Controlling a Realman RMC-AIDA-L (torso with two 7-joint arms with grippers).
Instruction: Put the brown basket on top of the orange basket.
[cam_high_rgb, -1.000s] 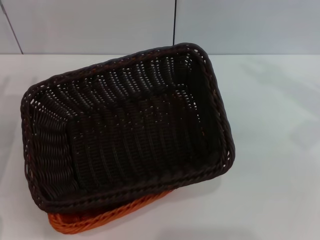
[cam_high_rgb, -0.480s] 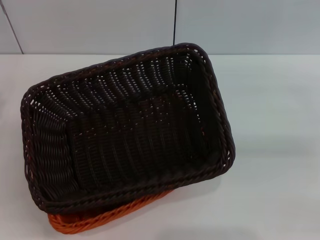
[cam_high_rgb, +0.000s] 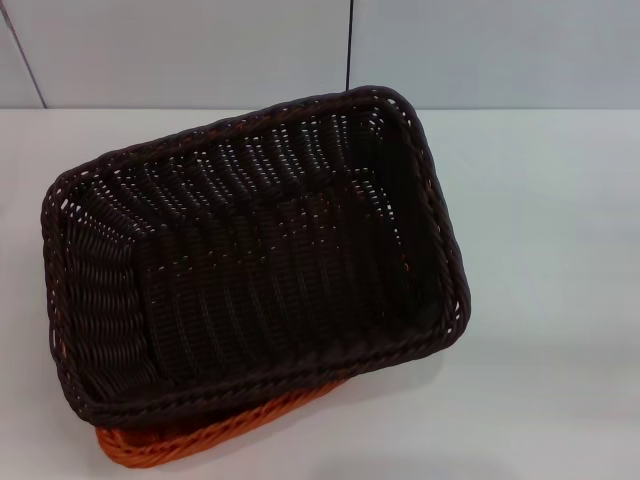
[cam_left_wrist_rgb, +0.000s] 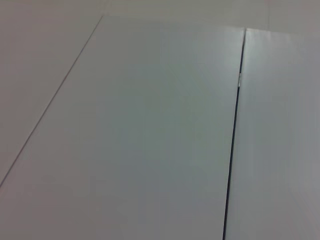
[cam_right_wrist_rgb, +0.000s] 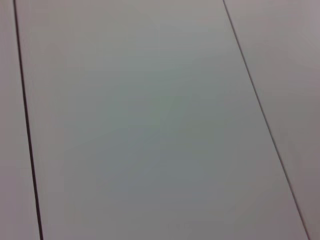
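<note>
brown basket (cam_high_rgb: 250, 250): very dark woven rectangle, open side up, sitting skewed on top of the orange one
orange basket (cam_high_rgb: 215, 428): bright woven rim peeking out under the near edge, mostly covered

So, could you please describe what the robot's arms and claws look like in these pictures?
I can't: neither arm nor claw appears in any view. The head view shows only the brown basket resting on the orange basket on the white table. Both wrist views show only pale panels with dark seams, with no fingers, cables or markings visible.
</note>
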